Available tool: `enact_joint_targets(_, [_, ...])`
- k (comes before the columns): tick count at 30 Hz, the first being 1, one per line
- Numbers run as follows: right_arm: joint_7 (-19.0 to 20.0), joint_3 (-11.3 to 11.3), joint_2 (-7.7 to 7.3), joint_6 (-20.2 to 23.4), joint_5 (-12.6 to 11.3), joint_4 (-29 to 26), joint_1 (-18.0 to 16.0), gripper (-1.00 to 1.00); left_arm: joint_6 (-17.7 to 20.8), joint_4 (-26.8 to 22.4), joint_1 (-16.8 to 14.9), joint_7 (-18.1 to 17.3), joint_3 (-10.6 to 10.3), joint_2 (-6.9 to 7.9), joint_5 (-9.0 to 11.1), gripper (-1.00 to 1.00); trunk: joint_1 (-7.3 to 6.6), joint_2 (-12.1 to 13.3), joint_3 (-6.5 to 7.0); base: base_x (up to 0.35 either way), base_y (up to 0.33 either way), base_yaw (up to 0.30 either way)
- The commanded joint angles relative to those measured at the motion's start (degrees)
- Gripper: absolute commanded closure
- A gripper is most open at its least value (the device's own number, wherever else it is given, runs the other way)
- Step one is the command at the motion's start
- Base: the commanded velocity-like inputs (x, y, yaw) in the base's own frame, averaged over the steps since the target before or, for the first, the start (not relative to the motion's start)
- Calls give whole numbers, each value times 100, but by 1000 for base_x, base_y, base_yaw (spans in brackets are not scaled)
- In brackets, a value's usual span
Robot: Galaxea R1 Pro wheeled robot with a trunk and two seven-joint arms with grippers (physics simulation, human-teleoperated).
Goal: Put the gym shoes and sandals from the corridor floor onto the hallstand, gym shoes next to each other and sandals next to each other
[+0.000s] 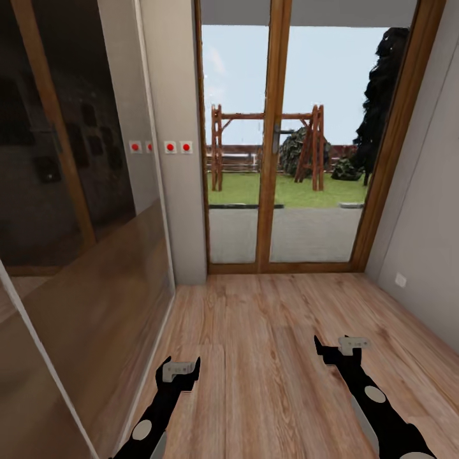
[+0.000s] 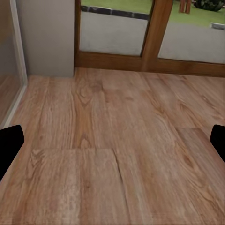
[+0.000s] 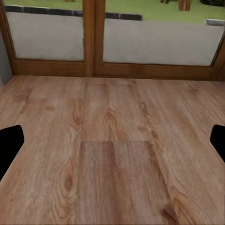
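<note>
The corridor floor [image 1: 268,331] of light brown wood planks stretches ahead to the door. My left gripper [image 1: 182,368] hangs open low over the floor at the near left, next to the glossy panel. My right gripper [image 1: 341,347] hangs open over the floor at the near right. In the left wrist view the left gripper [image 2: 112,143] has its black fingers [image 2: 9,145] wide apart with bare corridor floor [image 2: 112,140] between them. The right gripper [image 3: 112,143] looks the same over the planks [image 3: 112,154]. The gym shoes, sandals and hallstand are out of view.
A wood-framed glass double door [image 1: 275,159] closes the corridor ahead, with a garden behind it. A tall glossy sliding panel [image 1: 76,255] runs along the left. A grey wall [image 1: 427,242] with a socket [image 1: 400,279] bounds the right. Switches with red dots [image 1: 177,147] sit on the left pillar.
</note>
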Motion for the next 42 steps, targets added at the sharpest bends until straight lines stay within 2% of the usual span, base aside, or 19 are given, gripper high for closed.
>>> enact_joint_targets(1, [51, -27, 4, -18, 0, 4, -4, -100, -15, 4, -3, -29, 1, -1, 33, -100, 2, -2, -6, 290, 0, 0])
enact_joint_targets(42, [51, -27, 4, -18, 0, 21, -4, -100, -15, 13, -3, -29, 10, -1, 33, -100, 2, -2, -6, 312, 0, 0])
